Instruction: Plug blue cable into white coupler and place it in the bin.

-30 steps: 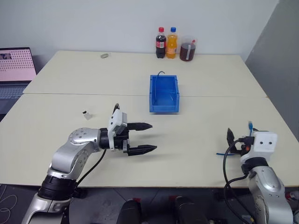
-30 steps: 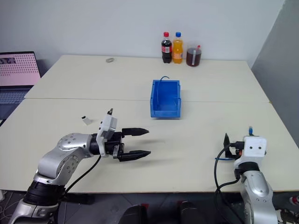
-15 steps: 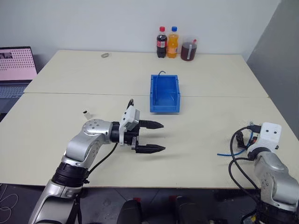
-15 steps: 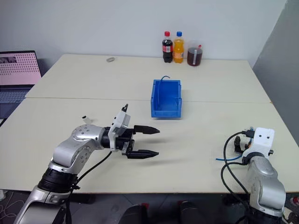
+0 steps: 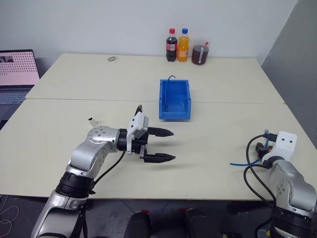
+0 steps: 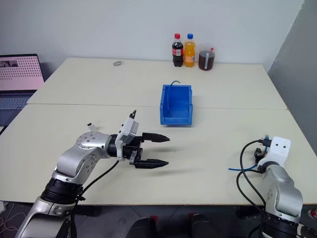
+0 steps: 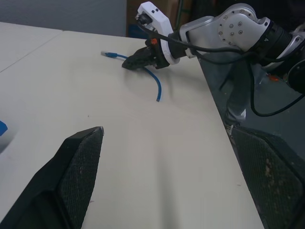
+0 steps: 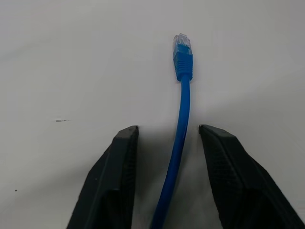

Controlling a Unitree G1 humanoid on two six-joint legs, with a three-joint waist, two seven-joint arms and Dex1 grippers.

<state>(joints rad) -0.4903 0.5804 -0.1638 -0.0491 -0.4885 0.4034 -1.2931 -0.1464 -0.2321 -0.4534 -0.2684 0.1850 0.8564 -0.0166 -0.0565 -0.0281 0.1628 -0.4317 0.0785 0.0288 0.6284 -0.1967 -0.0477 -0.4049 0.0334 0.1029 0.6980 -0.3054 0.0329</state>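
Your right gripper [image 8: 167, 138] fingers just narrowed around the blue cable [image 8: 179, 129], not yet pinching; left gripper [image 5: 166, 145] hangs wide, idle.

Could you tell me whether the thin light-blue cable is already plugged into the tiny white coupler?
Unplugged. The thin light-blue cable lies on the table with its clear plug bare, while the tiny white coupler sits apart near the left arm.

The blue cable [image 8: 180, 129] runs off the frame's edge between the right gripper's [image 8: 167, 143] fingers.
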